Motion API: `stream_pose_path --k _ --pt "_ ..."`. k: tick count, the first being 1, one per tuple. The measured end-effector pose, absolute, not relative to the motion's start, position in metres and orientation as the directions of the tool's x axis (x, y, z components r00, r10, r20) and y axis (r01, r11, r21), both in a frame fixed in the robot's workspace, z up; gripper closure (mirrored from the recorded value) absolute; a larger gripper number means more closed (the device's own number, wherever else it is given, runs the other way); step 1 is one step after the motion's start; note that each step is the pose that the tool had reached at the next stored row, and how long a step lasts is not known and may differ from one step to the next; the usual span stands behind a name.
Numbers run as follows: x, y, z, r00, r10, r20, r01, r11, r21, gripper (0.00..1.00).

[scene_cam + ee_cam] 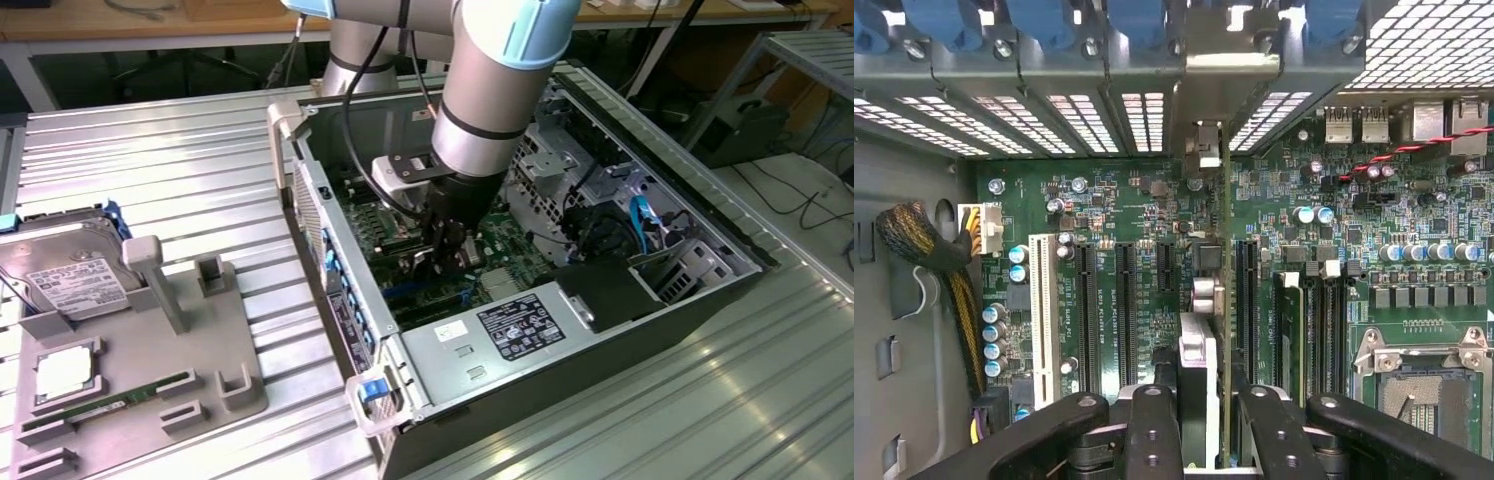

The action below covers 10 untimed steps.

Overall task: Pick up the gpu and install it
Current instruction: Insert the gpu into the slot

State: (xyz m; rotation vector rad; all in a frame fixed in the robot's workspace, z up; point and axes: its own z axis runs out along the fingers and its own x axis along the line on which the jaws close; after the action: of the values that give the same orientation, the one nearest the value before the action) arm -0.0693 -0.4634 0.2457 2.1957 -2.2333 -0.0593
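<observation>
Inside the open computer case (334, 240), my gripper (447, 258) hangs low over the green motherboard (507, 245). The gpu (1225, 300) shows edge-on in the wrist view as a thin card with a silvery block (1195, 360) on one side. It stands upright over the row of black expansion slots (1126, 310). Its metal end bracket (1206, 55) sits at the case's slotted rear wall. My gripper (1214, 435) is shut on the gpu, with one black finger (1152, 430) on each side of the card.
A grey fixture (200, 340) at the exterior view's left carries a silver hard drive (74, 280), a green memory stick (114, 405) and a processor chip (64, 372). The power supply (514, 325) and drive cage (587, 170) crowd the case. A braided cable bundle (939, 260) lies beside the slots.
</observation>
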Motion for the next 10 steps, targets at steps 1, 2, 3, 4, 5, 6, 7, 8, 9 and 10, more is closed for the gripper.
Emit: stream_pose_path --k 1,2,3,4,5,6,7,8,9,10 --pt "-0.0693 -0.4634 0.2457 -0.017 -1.0 -0.02 -0.999 0.017 0.033 0.72" --pt "-0.0693 -0.4631 0.2457 -0.017 -1.0 -0.02 -0.999 0.017 0.033 0.72" --pt "-0.0697 -0.4627 0.2457 -0.017 -1.0 -0.02 -0.999 0.017 0.033 0.72" --pt "-0.0701 -0.4622 0.2457 -0.017 -1.0 -0.02 -0.999 0.017 0.033 0.72" --pt "-0.0706 -0.4619 0.2457 -0.017 -1.0 -0.02 -0.999 0.017 0.033 0.72" --pt "-0.0713 -0.4617 0.2456 -0.017 -1.0 -0.02 -0.999 0.017 0.033 0.72" --pt "-0.0721 -0.4615 0.2457 -0.017 -1.0 -0.02 -0.999 0.017 0.033 0.72" --pt "-0.0725 -0.461 0.2457 -0.017 -1.0 -0.02 -0.999 0.017 0.033 0.72" --pt "-0.0727 -0.4606 0.2457 -0.017 -1.0 -0.02 -0.999 0.017 0.033 0.72" --pt "-0.0728 -0.4605 0.2457 -0.017 -1.0 -0.02 -0.999 0.017 0.033 0.72"
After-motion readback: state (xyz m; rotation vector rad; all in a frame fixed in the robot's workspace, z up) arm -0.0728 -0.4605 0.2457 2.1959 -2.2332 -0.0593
